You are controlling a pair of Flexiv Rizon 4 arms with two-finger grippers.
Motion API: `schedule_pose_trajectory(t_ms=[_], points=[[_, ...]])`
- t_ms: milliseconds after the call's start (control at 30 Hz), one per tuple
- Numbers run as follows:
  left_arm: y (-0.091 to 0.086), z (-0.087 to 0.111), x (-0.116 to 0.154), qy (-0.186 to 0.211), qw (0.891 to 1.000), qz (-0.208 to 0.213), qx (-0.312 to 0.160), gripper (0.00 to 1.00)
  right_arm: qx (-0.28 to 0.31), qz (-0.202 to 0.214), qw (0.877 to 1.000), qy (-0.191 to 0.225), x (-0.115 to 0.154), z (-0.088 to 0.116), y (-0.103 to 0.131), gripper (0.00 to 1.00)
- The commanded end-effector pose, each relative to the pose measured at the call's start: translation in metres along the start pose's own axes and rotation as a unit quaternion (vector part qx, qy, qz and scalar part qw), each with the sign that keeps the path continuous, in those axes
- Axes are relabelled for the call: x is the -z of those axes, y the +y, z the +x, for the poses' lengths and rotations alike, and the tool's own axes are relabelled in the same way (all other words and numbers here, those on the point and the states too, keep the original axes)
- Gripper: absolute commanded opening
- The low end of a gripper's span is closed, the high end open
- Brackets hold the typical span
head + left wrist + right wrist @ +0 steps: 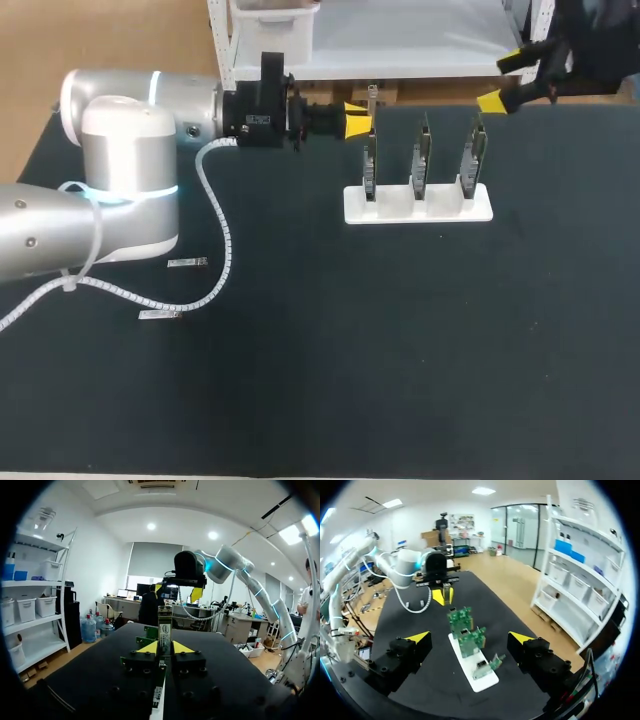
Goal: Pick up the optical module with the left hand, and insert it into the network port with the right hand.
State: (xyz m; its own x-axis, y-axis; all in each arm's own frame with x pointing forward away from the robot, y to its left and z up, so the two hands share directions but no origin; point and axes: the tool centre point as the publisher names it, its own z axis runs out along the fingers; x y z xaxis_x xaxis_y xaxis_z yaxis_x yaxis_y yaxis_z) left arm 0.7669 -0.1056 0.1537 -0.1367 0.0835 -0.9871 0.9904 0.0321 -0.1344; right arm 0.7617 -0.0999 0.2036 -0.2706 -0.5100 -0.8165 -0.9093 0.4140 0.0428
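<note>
While the left gripper (357, 122) held the module (164, 625) pinched between its closed yellow tips, standing on end at the far side of the table (400, 380) and just beside the top of the leftmost board, the right gripper (470, 637) hung with its jaws spread wide and empty near the right end of the white stand (418, 208). Gripped by its lower part, the module had its upper length free, presumably so that the other arm could take it in a handover; the wide jaws suited that purpose. Three green circuit boards (422, 160) stood upright in the stand, probably to present their ports sideways, though no port could be made out in any view. The left wrist view alone showed both tips touching the module from two sides, with the right arm (225, 562) facing it beyond. The right wrist view showed the boards' faces and the spread of its own jaws. The head and right wrist views showed two small silvery pieces (187, 263), perhaps spare modules, lying flat near the left arm and well apart from the stand
</note>
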Motion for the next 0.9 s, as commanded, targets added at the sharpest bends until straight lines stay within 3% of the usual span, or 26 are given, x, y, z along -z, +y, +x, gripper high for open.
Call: schedule_pose_trajectory(t_ms=[33, 300, 667, 900], points=[[-0.002, 0.001, 0.000, -0.002, 1.000, -0.003, -0.001, 0.00, 0.009, -0.201, 0.980, -0.010, -0.016, -0.007, -0.007, 1.00], [-0.002, 0.001, 0.000, -0.002, 1.000, -0.003, -0.001, 0.00, 0.030, -0.210, 0.977, -0.007, -0.037, -0.018, -0.001, 1.00], [-0.002, 0.001, 0.000, -0.002, 1.000, -0.003, -0.001, 0.00, 0.060, -0.189, 0.980, -0.006, -0.054, -0.027, 0.005, 1.00], [-0.002, 0.001, 0.000, -0.002, 1.000, -0.003, -0.001, 0.00, 0.065, -0.153, 0.986, -0.014, -0.062, -0.028, 0.012, 1.00]])
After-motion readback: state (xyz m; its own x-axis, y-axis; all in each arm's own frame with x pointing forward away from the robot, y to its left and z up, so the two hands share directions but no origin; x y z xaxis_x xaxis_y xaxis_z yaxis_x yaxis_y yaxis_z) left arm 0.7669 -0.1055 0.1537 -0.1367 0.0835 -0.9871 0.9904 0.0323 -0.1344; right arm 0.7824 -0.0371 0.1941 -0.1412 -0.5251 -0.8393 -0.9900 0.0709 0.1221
